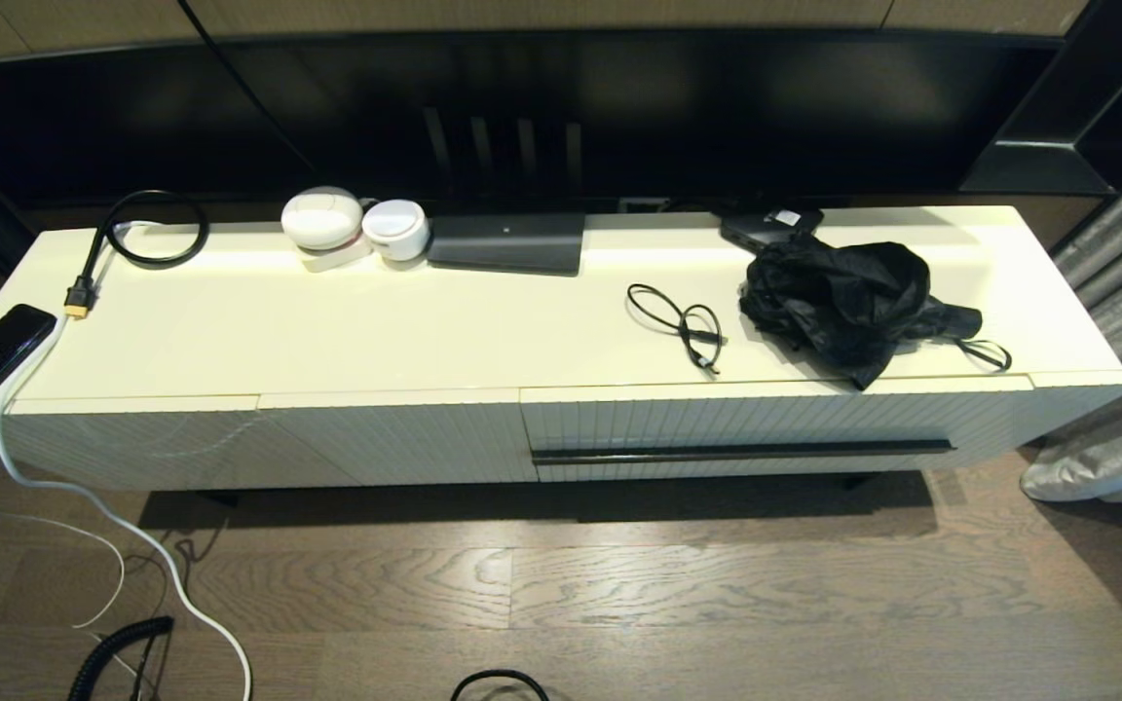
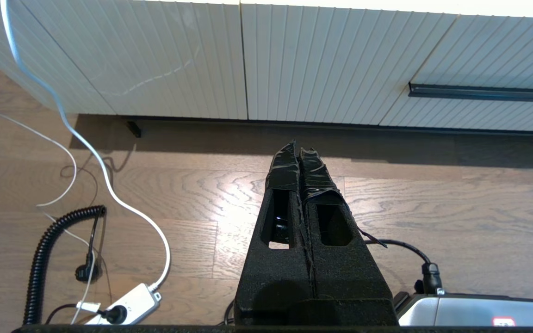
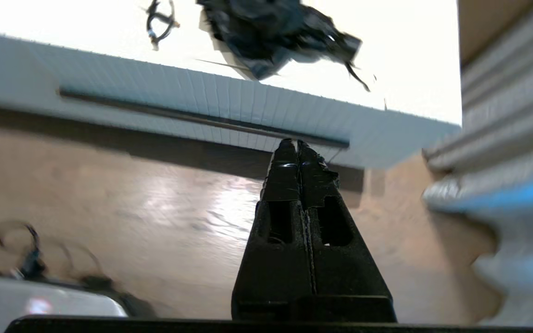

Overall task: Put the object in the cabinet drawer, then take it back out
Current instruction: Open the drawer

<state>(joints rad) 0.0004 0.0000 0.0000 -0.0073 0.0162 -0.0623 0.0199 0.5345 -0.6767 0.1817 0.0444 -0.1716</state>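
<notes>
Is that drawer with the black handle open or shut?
Shut. The drawer front sits flush with the ribbed panels beside it, its handle untouched, and none of its inside shows.

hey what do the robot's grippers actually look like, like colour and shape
Both look alike. The left gripper has two long matte black fingers that widen toward the base, each with a rectangular cut-out window, and wrinkled glossy black tape wrapping the tips. The right gripper has the same black tapered fingers, windows and taped tips. No markings or cables show on either.
</notes>
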